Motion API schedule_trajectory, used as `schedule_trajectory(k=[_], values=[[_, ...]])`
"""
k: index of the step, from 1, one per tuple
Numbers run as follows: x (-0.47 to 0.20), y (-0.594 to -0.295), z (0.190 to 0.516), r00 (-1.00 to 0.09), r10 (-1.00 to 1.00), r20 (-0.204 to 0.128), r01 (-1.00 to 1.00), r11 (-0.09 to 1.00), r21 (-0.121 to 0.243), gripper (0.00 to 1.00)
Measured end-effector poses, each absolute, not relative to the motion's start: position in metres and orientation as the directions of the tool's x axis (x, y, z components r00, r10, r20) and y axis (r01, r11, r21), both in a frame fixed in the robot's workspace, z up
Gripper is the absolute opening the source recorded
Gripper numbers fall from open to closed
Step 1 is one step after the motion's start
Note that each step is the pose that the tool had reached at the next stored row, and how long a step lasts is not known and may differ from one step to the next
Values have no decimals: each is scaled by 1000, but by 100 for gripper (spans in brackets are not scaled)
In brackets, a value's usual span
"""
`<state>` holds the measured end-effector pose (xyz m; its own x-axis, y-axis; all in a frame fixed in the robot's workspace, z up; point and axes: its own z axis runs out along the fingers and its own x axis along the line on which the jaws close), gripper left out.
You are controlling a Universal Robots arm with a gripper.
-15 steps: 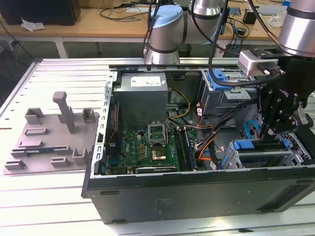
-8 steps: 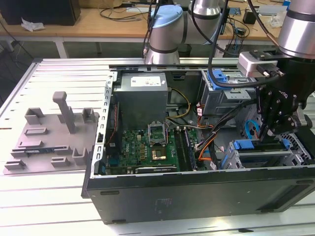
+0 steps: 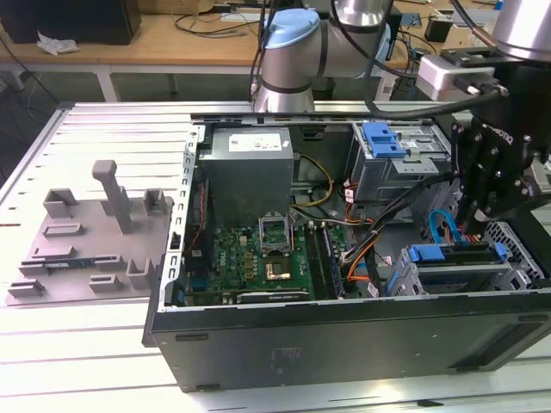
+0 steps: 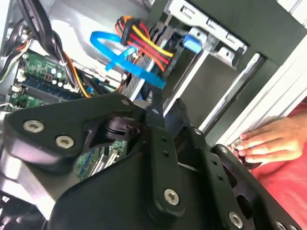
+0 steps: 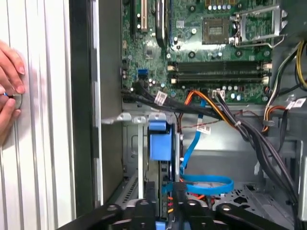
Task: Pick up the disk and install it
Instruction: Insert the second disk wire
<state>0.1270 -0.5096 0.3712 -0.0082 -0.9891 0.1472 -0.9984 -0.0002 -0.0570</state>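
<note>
1. Gripper first: in the exterior view it hangs at the right of the frame, over the lower right corner of the open computer case. From this angle I honestly can't tell whether it's open or clamped on anything.
2. Same view: the disk sits just under the gripper. It's in the metal cage at that lower right corner, with its blue rail facing up. I can't say whether the two are touching.
3. Elsewhere in this view, a second cage at the upper right of the case has a blue latch on top. The green board fills the middle, and a grey box sits above it. A grey plastic tray lies on the table at the exterior view's left.
4. In the second wrist view the black gripper body takes up most of the foreground. Past it there's a blue flat cable looping beside a red and yellow wire bundle. A person's hand rests on the ribbed table just outside the case.
5. In the first wrist view the gripper points at the disk, which is seen end-on as a blue block standing in the cage slot. The blue flat cable curls right beside it, and the green board lies beyond. The person's hand is out on the table, well apart from the disk.
</note>
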Motion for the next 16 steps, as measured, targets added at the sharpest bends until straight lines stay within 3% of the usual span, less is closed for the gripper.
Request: schedule_trajectory(k=[3,16], values=[[118,-510,374,-9,-989,148,-998,0,-60,11],[96,-510,377,-11,-989,147,-997,0,-73,11]])
